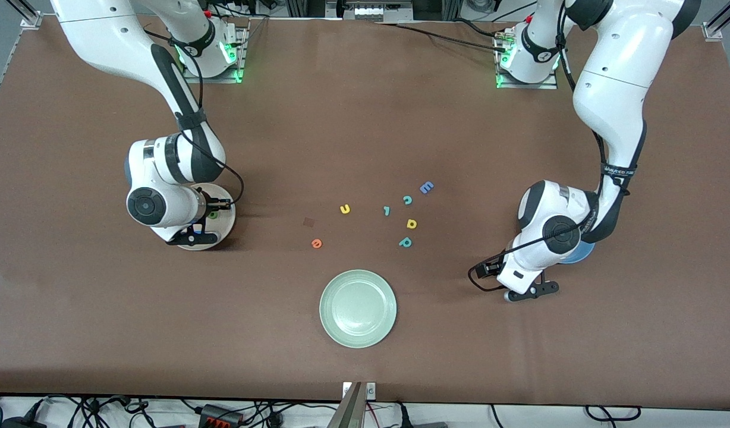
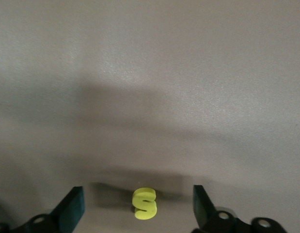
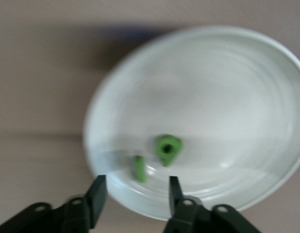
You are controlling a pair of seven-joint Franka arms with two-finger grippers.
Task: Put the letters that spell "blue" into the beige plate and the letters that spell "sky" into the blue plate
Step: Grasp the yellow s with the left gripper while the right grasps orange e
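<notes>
The left gripper hangs low over the bare table, low in the front view and toward the left arm's end. Its fingers are spread wide with the yellow s lying flat on the mat between them, touching neither. The blue plate sits just beside it, mostly hidden under the arm's wrist.

The right gripper hovers over the beige plate at the right arm's end, its fingers apart and holding nothing. The green b and green l lie in the plate below it.

The yellow u and orange e lie loose near the middle of the frame. With them are the blue m and teal p, which should stay put. The pale green plate is lower in the frame.

The step in hand looks like picking up the s. It sits slightly off centre between the fingers, so a small sideways correction would help. The fingertips should reach almost to the mat before closing, as the letter is thin. A gentle squeeze should keep the soft foam from popping out.
</notes>
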